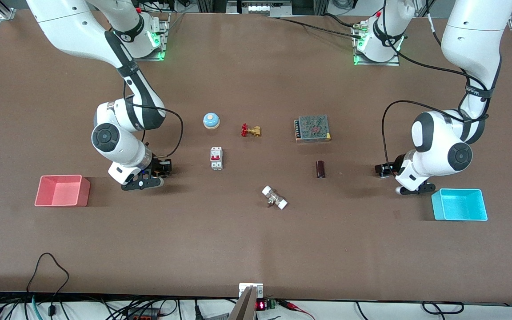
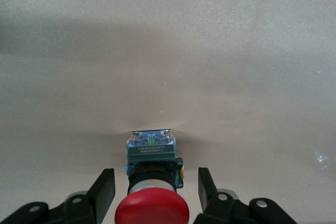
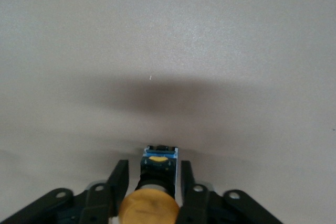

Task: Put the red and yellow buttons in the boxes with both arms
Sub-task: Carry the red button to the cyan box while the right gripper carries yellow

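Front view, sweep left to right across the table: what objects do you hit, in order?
Pink-red bin → right end effector → blue dome → circuit breaker → brass valve → white-capped fitting → power supply → dark cylinder → left end effector → cyan-blue bin.

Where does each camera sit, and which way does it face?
Front view: high, across the table, facing the bases; shows the left arm and right arm.
Left wrist view: on the left wrist, looking past the open left hand at the red button; only its fingers show.
Right wrist view: on the right wrist, looking past the open right hand at the yellow button; only its fingers show.
Shared: the front view also shows both hands, low over the table.
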`<state>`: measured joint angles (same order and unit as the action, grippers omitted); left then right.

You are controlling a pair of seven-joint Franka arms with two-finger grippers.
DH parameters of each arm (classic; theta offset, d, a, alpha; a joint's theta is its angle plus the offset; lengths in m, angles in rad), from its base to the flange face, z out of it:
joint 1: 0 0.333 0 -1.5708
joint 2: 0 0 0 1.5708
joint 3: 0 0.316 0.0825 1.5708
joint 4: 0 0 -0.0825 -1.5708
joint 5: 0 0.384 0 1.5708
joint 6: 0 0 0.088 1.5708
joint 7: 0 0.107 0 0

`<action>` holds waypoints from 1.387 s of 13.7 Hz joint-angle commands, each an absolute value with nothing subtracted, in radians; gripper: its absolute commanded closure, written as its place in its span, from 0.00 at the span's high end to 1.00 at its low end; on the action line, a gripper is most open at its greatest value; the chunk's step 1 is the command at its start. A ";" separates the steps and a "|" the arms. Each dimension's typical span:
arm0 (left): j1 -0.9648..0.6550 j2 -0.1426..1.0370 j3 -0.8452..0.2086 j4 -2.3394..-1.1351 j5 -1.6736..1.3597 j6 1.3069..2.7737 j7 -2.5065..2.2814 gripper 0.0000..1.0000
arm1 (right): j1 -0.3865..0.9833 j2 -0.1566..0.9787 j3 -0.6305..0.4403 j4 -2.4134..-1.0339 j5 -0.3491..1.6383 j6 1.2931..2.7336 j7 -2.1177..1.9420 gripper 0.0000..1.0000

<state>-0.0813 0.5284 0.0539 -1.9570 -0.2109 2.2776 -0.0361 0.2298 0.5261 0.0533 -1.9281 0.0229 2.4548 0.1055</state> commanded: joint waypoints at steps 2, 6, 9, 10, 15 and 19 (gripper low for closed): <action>-0.087 0.529 0.060 -1.960 -0.233 2.286 -0.026 0.39 | 0.225 0.525 0.060 -1.934 0.026 2.467 0.083 0.23; -0.081 0.465 0.080 -1.956 -0.229 2.272 -0.014 0.29 | 0.218 0.509 0.060 -1.916 0.025 2.459 0.043 0.18; -0.069 0.405 0.138 -1.910 -0.219 2.243 -0.012 0.29 | 0.157 0.373 0.051 -1.882 0.022 2.315 -0.060 0.18; -0.045 0.402 0.150 -1.881 -0.216 2.232 -0.008 0.29 | 0.117 0.329 0.049 -1.859 0.020 2.249 -0.107 0.18; 0.084 0.422 0.149 -1.784 -0.129 2.203 0.021 0.29 | -0.142 0.293 0.035 -1.786 0.025 2.151 -0.554 0.18; 0.113 0.506 0.149 -1.680 -0.133 2.212 0.106 0.28 | -0.238 0.383 0.035 -1.767 0.023 2.265 -0.718 0.18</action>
<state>0.1022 0.4399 0.1544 -1.7793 -0.1407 2.2230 0.0618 -0.2222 0.3201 0.0176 -1.7960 0.0211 2.2029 -0.6678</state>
